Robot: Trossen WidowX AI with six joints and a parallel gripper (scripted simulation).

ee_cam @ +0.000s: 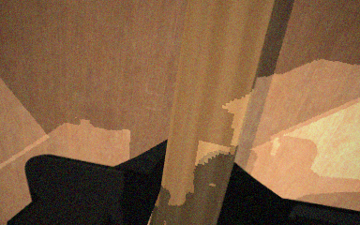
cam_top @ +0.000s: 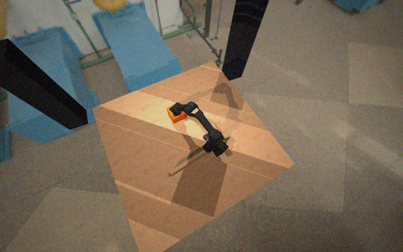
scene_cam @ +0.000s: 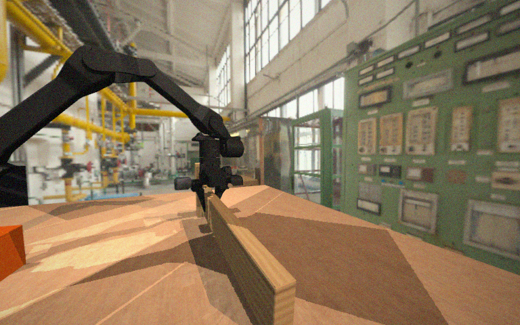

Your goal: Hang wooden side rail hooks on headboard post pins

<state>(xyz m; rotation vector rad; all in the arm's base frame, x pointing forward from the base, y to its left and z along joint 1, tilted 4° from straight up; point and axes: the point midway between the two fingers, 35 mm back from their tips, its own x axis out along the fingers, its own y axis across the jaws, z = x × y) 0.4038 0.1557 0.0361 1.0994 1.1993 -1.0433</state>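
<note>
The wooden side rail [cam_top: 187, 163] [scene_cam: 254, 252] [ee_cam: 213, 70] stands on its narrow edge and runs from my gripper toward the exterior camera. Its far end is low at the table; its lower edge there is cut off in that view. My gripper [scene_cam: 212, 200] [ee_cam: 190, 147] is shut on the rail near its post end, one finger on each side. The headboard post [scene_cam: 197, 168] stands upright just behind the gripper in the exterior view, mostly covered by it. The steel hooks, the slot and the pins are hidden, so I cannot tell whether the hooks sit on the pins.
An orange block [cam_top: 178, 117] [scene_cam: 11, 248] is on the table [cam_top: 142, 190] [scene_cam: 344, 260], beside the arm's base and off to one side of the rail. The arm reaches over the table to the post. Broad shadows cross the table top.
</note>
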